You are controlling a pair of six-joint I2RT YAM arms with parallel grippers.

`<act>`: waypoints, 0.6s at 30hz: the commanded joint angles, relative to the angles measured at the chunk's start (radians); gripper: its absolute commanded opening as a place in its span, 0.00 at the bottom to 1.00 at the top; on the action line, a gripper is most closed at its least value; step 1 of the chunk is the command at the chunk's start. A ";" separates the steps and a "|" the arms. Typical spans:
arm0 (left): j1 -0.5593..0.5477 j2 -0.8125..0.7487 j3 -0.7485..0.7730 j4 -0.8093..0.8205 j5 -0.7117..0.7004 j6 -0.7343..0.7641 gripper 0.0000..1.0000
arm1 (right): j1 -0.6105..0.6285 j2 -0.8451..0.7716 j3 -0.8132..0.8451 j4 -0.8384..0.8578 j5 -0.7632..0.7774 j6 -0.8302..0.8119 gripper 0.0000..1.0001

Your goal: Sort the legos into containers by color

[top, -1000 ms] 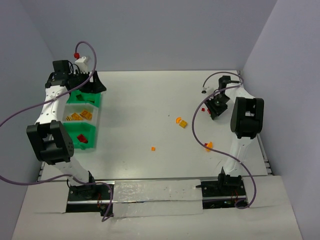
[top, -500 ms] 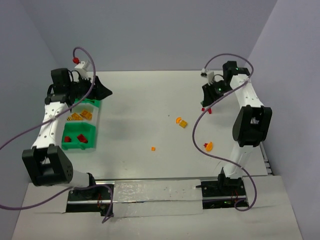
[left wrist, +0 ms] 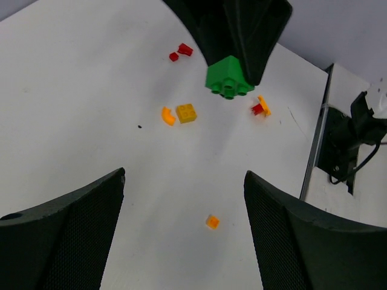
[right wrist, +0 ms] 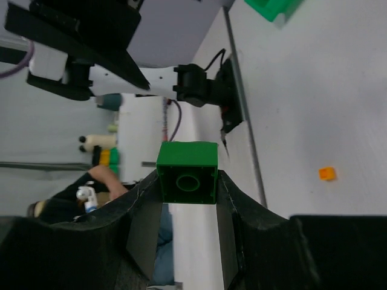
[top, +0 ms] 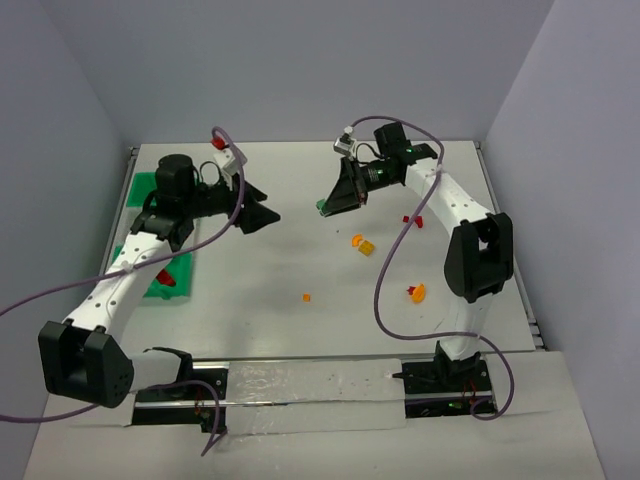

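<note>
My right gripper (top: pixel 330 203) is shut on a green brick (top: pixel 325 207) and holds it above the table at the middle back. In the right wrist view the brick (right wrist: pixel 187 172) sits squarely between the fingers. My left gripper (top: pixel 262 213) is open and empty, just left of it and pointing at it. The left wrist view shows the green brick (left wrist: pixel 228 78) ahead of my open left gripper (left wrist: pixel 184 199). Two green bins (top: pixel 146 186) (top: pixel 150 285) stand at the left edge; the near one holds a red brick (top: pixel 165 279). My left arm hides the whitish bin.
Loose on the table are a yellow brick (top: pixel 367 247), an orange curved piece (top: pixel 356 239), a tiny orange brick (top: pixel 306 297), an orange piece (top: pixel 417 292) and three red bricks (top: pixel 407 217) (top: pixel 421 222). The tiny orange brick (left wrist: pixel 212 222) lies below my left gripper.
Both arms have swung in toward the table's middle. My left gripper left the bins and moved right. My right gripper moved left from the back right corner, with the green brick now showing in it.
</note>
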 commanded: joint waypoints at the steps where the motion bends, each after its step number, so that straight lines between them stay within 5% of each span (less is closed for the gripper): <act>1: -0.083 0.031 0.054 0.034 -0.042 0.105 0.86 | 0.010 0.056 0.000 0.083 -0.142 0.174 0.00; 18: -0.264 0.120 0.118 0.012 -0.196 0.148 0.90 | 0.061 0.041 -0.112 0.313 -0.126 0.449 0.00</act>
